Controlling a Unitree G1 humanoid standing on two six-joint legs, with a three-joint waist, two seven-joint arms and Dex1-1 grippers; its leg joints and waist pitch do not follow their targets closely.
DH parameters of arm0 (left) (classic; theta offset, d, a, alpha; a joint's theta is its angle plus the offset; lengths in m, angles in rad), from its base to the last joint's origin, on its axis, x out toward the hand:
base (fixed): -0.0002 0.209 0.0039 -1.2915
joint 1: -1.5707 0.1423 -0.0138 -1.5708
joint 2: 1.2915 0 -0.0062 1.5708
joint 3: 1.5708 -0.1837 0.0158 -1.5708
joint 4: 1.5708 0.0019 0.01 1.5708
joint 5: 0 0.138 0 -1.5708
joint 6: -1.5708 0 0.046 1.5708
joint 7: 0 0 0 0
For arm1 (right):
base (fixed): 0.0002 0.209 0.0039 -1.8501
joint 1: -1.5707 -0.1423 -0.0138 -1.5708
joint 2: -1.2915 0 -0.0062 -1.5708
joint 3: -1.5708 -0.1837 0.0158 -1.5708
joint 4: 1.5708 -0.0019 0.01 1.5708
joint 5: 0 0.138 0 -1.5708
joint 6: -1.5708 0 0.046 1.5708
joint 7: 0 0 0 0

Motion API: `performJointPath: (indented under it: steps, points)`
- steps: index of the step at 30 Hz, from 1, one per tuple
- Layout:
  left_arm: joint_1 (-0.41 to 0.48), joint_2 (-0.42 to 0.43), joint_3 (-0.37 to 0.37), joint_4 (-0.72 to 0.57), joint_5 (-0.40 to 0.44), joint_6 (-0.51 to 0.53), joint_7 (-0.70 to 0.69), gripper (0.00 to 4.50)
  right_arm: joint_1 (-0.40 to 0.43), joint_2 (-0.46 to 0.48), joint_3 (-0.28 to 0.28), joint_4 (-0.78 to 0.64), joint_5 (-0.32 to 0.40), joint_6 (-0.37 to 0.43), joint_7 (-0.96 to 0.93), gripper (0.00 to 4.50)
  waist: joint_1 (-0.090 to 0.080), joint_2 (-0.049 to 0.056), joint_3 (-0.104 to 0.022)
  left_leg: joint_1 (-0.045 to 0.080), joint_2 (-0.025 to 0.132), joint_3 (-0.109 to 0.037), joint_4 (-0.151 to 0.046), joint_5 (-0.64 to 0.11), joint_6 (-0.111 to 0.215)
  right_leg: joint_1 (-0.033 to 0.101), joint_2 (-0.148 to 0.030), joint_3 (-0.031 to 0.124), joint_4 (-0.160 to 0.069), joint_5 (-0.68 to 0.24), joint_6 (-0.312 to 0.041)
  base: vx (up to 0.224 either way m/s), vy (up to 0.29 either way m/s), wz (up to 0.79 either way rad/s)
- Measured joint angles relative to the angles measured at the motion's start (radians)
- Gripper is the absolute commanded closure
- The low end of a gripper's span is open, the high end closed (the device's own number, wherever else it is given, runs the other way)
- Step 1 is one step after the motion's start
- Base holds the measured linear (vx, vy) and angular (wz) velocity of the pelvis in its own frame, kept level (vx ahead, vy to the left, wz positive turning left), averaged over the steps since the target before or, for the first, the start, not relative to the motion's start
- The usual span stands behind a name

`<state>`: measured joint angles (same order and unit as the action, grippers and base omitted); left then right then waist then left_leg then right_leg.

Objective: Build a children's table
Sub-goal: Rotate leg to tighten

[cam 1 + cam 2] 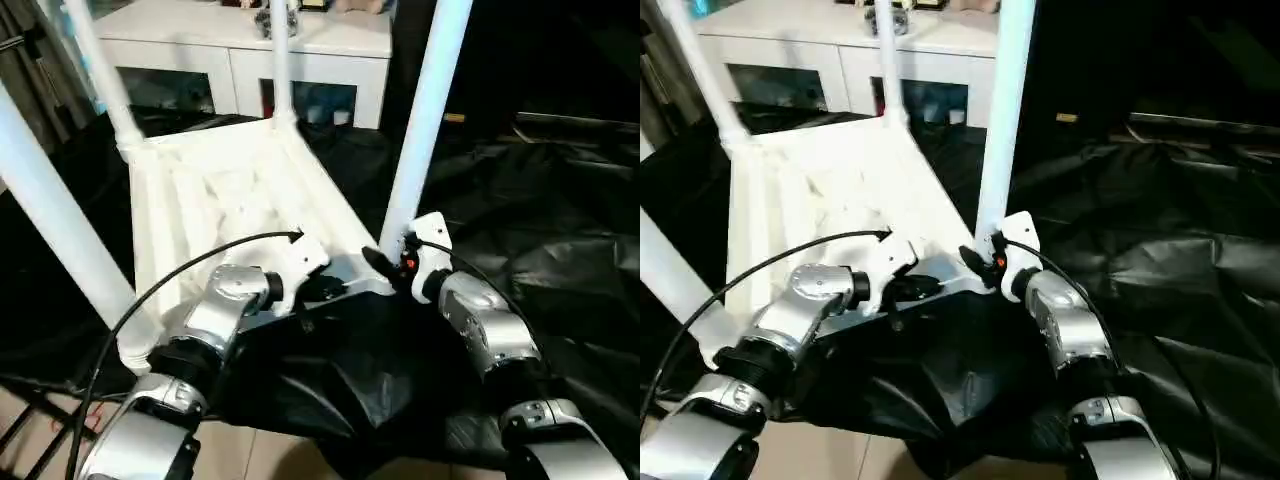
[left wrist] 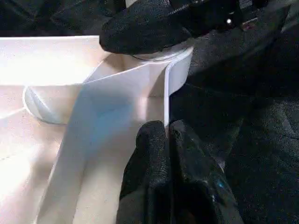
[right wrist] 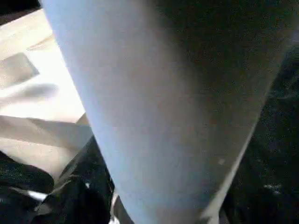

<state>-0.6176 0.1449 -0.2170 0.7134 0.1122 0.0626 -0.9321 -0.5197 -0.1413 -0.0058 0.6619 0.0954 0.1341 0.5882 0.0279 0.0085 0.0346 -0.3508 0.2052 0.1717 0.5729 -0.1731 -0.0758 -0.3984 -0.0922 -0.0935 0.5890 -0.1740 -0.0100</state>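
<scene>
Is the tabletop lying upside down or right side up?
Upside down: the tabletop shows its ribbed underside, and the legs stand upward from its corner sockets.

No readable text, labels, brands, numbers or signs on anything in view.

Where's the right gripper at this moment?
In the left eye view, the right gripper sits at the base of the near-right table leg, by the tabletop corner socket, close to the left gripper.

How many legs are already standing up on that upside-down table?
4: near-left leg, far-left leg, far-right leg, and near-right leg, beside the right tool.
</scene>
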Motion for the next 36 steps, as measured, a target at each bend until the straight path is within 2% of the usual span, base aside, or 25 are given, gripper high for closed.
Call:
performJointPath:
  steps: [2,6,9,14,17,19,22,23,24,29,33,36]
  points:
    - [-0.001,-0.005,-0.008,-0.002,0.0,-0.003,0.001,4.5,0.019,-0.021,0.002,-0.014,0.002,-0.017,0.032,1.36,0.004,0.0,0.0,0.0,0.0,0.0,-0.001,0.0,0.0,0.0,0.0,0.0,0.0,0.0,0.0,0.0,0.0,0.0]
    - [-0.001,-0.015,-0.032,-0.018,0.0,-0.018,-0.014,4.5,0.089,-0.112,0.005,-0.094,0.039,-0.035,0.171,1.36,0.03,0.0,0.001,-0.003,0.001,0.004,-0.004,0.0,0.0,-0.001,0.0,0.003,0.002,0.0,-0.001,0.0,0.0,0.0]
    - [-0.002,-0.022,-0.04,-0.025,0.0,-0.022,-0.021,4.5,0.152,-0.191,-0.026,-0.202,0.108,0.011,0.272,1.36,0.041,0.0,0.001,-0.006,0.002,0.005,-0.005,0.0,0.001,-0.002,0.0,0.003,0.003,0.001,-0.002,0.0,0.0,0.0]
    - [-0.002,-0.024,-0.041,-0.026,0.0,-0.024,-0.012,4.5,0.185,-0.299,-0.072,-0.231,0.148,0.015,0.351,1.36,0.043,0.0,0.001,-0.008,0.001,0.005,-0.004,0.001,0.002,-0.003,-0.001,0.004,0.003,0.0,-0.001,0.0,0.0,0.0]
    - [0.012,-0.015,-0.042,-0.044,0.0,-0.032,-0.017,4.5,0.207,-0.37,-0.149,-0.228,0.174,0.021,0.356,1.36,0.044,0.0,0.002,-0.01,0.001,0.005,-0.004,0.001,0.001,-0.004,-0.001,0.004,0.003,-0.003,0.005,0.0,0.0,0.0]
    - [0.023,-0.007,-0.042,-0.057,-0.001,-0.046,-0.025,4.5,0.237,-0.407,-0.185,-0.276,0.211,0.07,0.388,1.36,0.041,-0.001,0.002,-0.014,0.001,0.005,-0.004,0.001,0.002,-0.004,-0.001,0.003,0.003,-0.003,0.005,0.0,0.0,0.0]
    - [0.042,-0.004,-0.033,-0.073,-0.014,-0.065,-0.024,4.5,0.295,-0.416,-0.169,-0.365,0.254,0.145,0.456,1.36,0.041,-0.001,0.002,-0.015,0.003,0.003,-0.005,0.002,0.004,-0.005,0.0,0.0,0.003,-0.004,0.006,0.0,0.0,0.0]
    - [0.054,-0.005,-0.029,-0.086,-0.025,-0.065,-0.025,4.5,0.315,-0.415,-0.143,-0.401,0.262,0.167,0.476,1.36,0.042,0.0,0.001,-0.016,0.002,0.003,-0.005,0.002,0.004,-0.005,0.0,0.0,0.003,-0.004,0.006,0.0,0.0,0.0]
    - [0.07,-0.008,-0.023,-0.103,-0.044,-0.062,-0.028,4.06,0.335,-0.408,-0.108,-0.435,0.265,0.185,0.492,1.24,0.043,-0.001,0.002,-0.017,0.003,0.003,-0.005,0.002,0.004,-0.005,0.0,0.0,0.003,-0.004,0.006,0.0,0.0,0.0]
    - [0.095,-0.043,-0.016,-0.2,-0.113,-0.03,-0.044,3.69,0.341,-0.365,-0.029,-0.471,0.266,0.207,0.498,1.24,0.059,-0.008,0.006,-0.018,0.002,0.003,-0.002,0.002,0.005,-0.008,-0.001,0.001,0.002,-0.001,0.001,0.0,0.0,0.0]
    - [0.149,-0.034,0.038,-0.37,-0.17,0.063,-0.02,3.3,0.34,-0.319,0.012,-0.508,0.264,0.214,0.477,1.24,0.059,-0.016,0.011,-0.018,0.003,0.002,-0.002,0.001,0.002,-0.008,-0.001,0.0,0.004,-0.001,0.001,0.0,0.0,0.0]
    - [0.233,0.0,0.049,-0.528,-0.206,0.146,-0.016,3.08,0.315,-0.261,0.028,-0.5,0.243,0.211,0.427,1.24,0.055,-0.019,0.012,-0.018,0.003,0.003,-0.003,0.001,0.001,-0.007,-0.001,0.001,0.005,-0.002,0.002,0.0,0.0,0.0]
